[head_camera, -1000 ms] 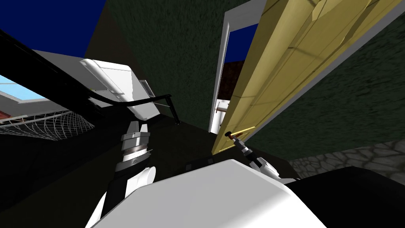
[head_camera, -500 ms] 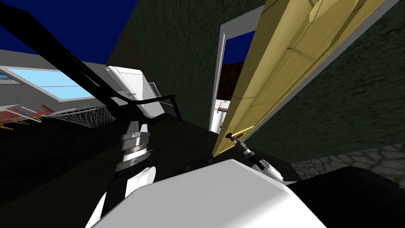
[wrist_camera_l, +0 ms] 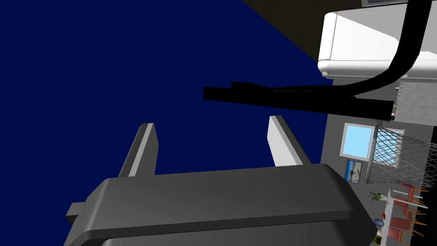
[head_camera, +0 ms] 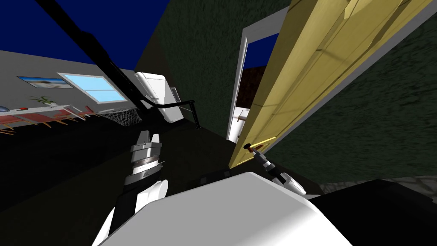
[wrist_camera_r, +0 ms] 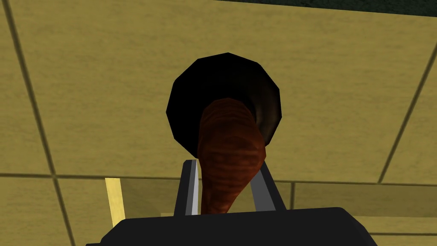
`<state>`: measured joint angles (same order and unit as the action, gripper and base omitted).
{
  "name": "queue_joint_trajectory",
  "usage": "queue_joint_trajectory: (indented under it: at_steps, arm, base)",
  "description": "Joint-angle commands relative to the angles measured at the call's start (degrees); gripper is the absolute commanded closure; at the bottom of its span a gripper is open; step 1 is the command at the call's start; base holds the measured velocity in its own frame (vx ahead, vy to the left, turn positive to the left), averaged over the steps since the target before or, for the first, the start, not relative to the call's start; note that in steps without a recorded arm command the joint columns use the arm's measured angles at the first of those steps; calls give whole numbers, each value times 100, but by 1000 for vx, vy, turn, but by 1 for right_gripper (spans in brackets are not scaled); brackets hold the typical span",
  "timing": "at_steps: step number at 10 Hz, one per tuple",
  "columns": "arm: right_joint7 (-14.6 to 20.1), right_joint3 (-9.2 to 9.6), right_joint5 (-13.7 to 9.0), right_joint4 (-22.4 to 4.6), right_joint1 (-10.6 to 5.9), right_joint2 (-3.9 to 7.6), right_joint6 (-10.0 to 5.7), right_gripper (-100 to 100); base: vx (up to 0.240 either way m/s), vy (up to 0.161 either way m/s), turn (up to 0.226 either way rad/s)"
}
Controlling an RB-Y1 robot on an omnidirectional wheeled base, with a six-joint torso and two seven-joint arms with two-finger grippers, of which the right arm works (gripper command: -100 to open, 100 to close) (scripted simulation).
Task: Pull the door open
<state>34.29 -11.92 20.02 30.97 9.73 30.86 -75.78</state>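
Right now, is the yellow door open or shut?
Open, partway: the door stands swung off its white frame, with a gap between them. The right gripper is shut on its brown handle.

A home: a panelled yellow door [head_camera: 307, 72], a window [head_camera: 91, 89] and picture [head_camera: 45, 81] on the grey wall [head_camera: 21, 64], red chairs [wrist_camera_l: 397, 226], a plant [head_camera: 42, 101]

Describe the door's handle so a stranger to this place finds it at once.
Find the yellow panelled door standing ajar in the dark green wall. Near its free edge sits a round black plate, and from it juts the reddish-brown handle. It is the only dark-red thing on the yellow face, and the right pincer is shut on its sides.
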Motion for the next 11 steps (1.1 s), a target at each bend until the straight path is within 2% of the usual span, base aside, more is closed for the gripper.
queue_joint_trajectory:
  at_steps: [1,7,8,11]
  arm:
    - [-4,-61,15,-92,-22,57,-65,100]
    - [3,-145,89,-275,-77,108,-228,100]
    - [4,-95,105,-289,-106,61,-226,100]
    - [5,-151,161,-379,-123,75,-304,100]
  base:
    - [-216,-39,176]
    - [-183,-74,123]
    - [-76,-15,30]
    - [-164,-61,160]
